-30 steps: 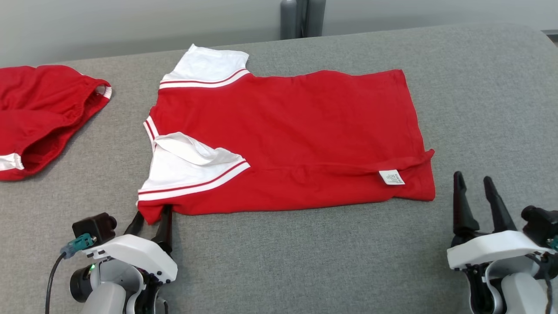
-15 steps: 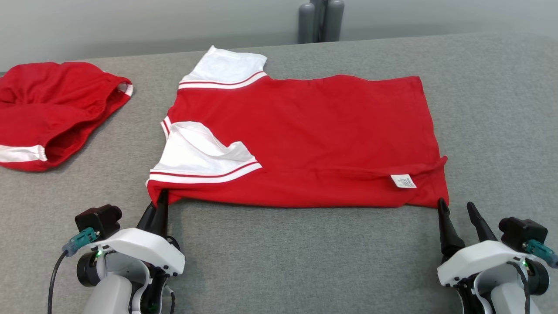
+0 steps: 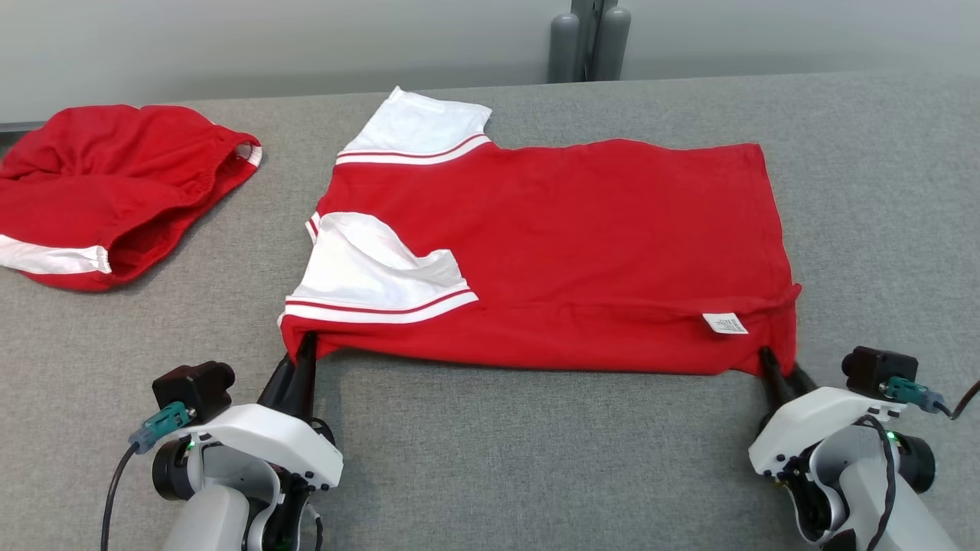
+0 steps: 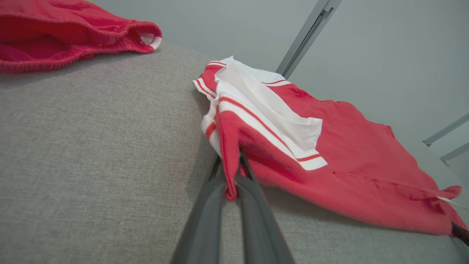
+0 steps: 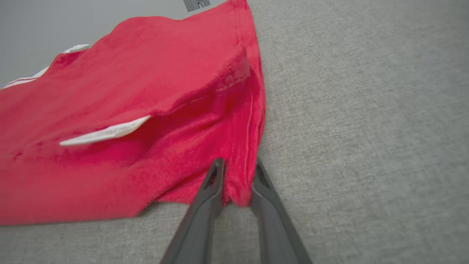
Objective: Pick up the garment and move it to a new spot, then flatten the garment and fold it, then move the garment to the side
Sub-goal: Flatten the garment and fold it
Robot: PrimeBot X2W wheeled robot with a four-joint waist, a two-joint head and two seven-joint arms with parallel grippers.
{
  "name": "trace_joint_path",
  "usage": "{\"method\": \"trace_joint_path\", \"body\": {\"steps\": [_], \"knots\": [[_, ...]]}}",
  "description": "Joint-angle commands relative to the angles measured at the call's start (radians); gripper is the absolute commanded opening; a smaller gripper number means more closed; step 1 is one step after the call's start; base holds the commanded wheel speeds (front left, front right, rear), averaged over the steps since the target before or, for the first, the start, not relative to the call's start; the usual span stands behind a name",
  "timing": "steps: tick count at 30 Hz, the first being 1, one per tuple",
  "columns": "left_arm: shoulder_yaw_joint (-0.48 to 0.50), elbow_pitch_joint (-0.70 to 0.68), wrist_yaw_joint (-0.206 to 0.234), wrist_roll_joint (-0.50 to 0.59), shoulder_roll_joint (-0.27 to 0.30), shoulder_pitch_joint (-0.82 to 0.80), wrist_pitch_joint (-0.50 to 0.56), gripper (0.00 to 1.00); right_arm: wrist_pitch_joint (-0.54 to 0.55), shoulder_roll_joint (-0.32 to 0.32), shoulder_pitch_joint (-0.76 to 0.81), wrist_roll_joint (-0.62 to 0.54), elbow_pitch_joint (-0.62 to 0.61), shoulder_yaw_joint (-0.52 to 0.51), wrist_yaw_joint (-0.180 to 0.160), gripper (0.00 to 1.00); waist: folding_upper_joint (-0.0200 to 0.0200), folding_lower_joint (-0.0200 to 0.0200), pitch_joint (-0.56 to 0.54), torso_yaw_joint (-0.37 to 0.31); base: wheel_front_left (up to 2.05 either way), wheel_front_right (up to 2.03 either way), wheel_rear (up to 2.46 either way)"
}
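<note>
The garment [image 3: 551, 245] is a red T-shirt with white sleeves, lying folded lengthwise on the grey padded surface [image 3: 536, 459]. My left gripper [image 3: 305, 350] is shut on its near left corner, below the white sleeve. In the left wrist view the fingers pinch a red fold of the garment [image 4: 329, 154] at the left gripper [image 4: 232, 172]. My right gripper [image 3: 769, 360] is at the near right corner. In the right wrist view the right gripper [image 5: 238, 167] straddles the hem of the garment [image 5: 128, 110], jaws still apart with cloth between them.
A second red garment [image 3: 115, 184] with white trim lies bunched at the far left, also seen as the second red garment [image 4: 66, 33]. A white label [image 3: 725, 323] sticks out near the right corner. Two grey posts [image 3: 589, 42] stand behind the surface's far edge.
The head camera has shifted. My left gripper has shut on the near left corner. My right gripper has moved left and down to the near right corner and its jaws have narrowed around the hem.
</note>
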Motion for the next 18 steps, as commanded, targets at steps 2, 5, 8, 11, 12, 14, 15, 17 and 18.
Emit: {"method": "trace_joint_path", "body": {"steps": [2, 5, 8, 11, 12, 14, 15, 17, 18], "knots": [[-0.003, -0.007, -0.008, 0.004, 0.007, 0.004, -0.013, 0.0, -0.003, 0.007, -0.006, 0.029, 0.037, 0.018, 0.002, 0.0, -0.0001, 0.0, -0.007, 0.002, 0.0, 0.0, 0.0], [-0.009, -0.015, -0.012, 0.006, 0.012, 0.008, -0.021, 0.0, -0.002, 0.006, -0.014, 0.086, 0.032, 0.033, 0.002, 0.0, -0.0001, 0.0, -0.017, 0.001, 0.0, 0.0, 0.0], [-0.022, -0.046, -0.025, 0.013, 0.024, 0.023, -0.022, 0.0, 0.023, -0.001, -0.002, 0.139, -0.026, 0.029, 0.002, 0.0, -0.0001, 0.0, -0.028, -0.005, 0.0, 0.0, 0.0], [-0.035, -0.087, -0.033, 0.016, 0.043, 0.043, -0.005, 0.0, 0.072, -0.031, 0.032, 0.168, -0.1, 0.024, 0.002, 0.0, -0.0001, 0.0, -0.037, -0.009, 0.0, 0.0, 0.0], [-0.035, -0.087, -0.033, 0.016, 0.043, 0.043, -0.005, 0.0, 0.072, -0.031, 0.032, 0.168, -0.1, 0.024, 0.002, 0.0, -0.0001, 0.0, -0.037, -0.009, 0.0, 0.0, 0.0], [-0.041, -0.124, -0.035, 0.017, 0.059, 0.067, 0.012, 0.0, 0.11, -0.052, 0.066, 0.193, -0.17, 0.02, 0.002, 0.0, -0.0001, 0.0, -0.044, -0.012, 0.0, 0.0, 0.0], [-0.042, -0.144, -0.034, 0.016, 0.066, 0.083, 0.023, 0.0, 0.13, -0.064, 0.087, 0.203, -0.208, 0.016, 0.002, 0.0, -0.0001, 0.0, -0.047, -0.014, 0.0, 0.0, 0.0], [-0.046, -0.192, -0.031, 0.01, 0.082, 0.12, 0.048, 0.0, 0.173, -0.087, 0.138, 0.222, -0.288, 0.003, 0.002, 0.0, -0.0001, 0.0, -0.054, -0.016, 0.0, 0.0, 0.0], [-0.047, -0.219, -0.028, 0.007, 0.089, 0.14, 0.062, 0.0, 0.193, -0.096, 0.164, 0.227, -0.327, -0.006, 0.002, 0.0, -0.0001, 0.0, -0.057, -0.017, 0.0, 0.0, 0.0]]}}
